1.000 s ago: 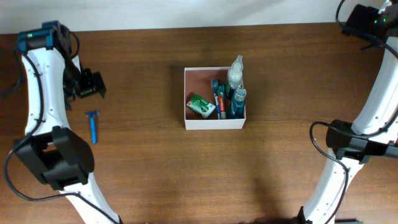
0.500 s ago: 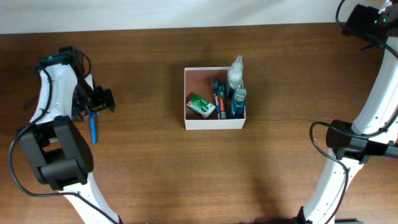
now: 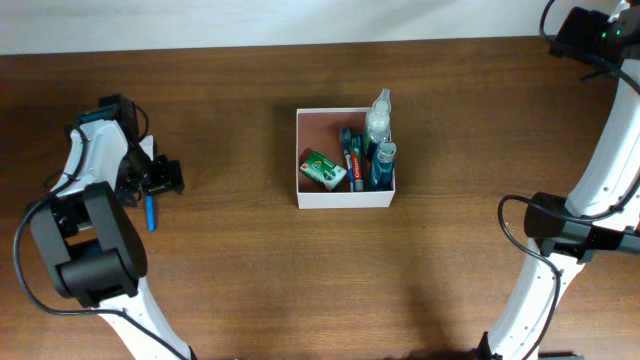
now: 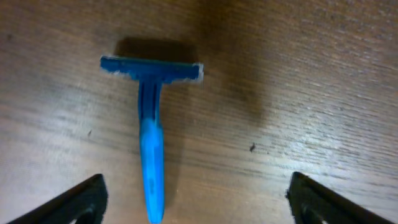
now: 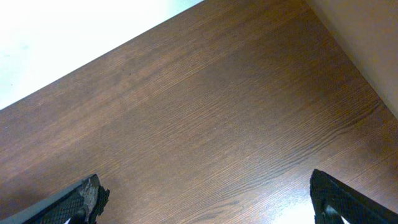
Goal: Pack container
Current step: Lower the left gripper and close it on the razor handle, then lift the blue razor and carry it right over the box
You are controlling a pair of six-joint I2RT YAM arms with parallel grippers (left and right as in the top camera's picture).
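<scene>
Compared with a second ago, the left gripper (image 3: 161, 178) is down from the far-left corner and closer to the blue disposable razor (image 4: 151, 143), while the right arm and the box contents lie as they did. Its fingers are spread wide with nothing between them but the razor lying flat on the wooden table (image 3: 250, 280), handle pointing toward the wrist camera and off-centre toward one finger. The container (image 3: 345, 198) stands mid-table, well apart to the right of the razor, and already holds most of the load: a green soap box (image 3: 322, 168) at its left, a red toothpaste tube (image 3: 354, 162) beside it, a clear bottle (image 3: 378, 118) at the far right corner and a blue bottle (image 3: 381, 165) near it. The razor looks to be the only loose item (nothing else shows on the tabletop), so packing is nearly finished: what remains is to pinch it, carry it right and drop it in. The right gripper (image 5: 208, 199) is parked at the far right, spread open and empty.
</scene>
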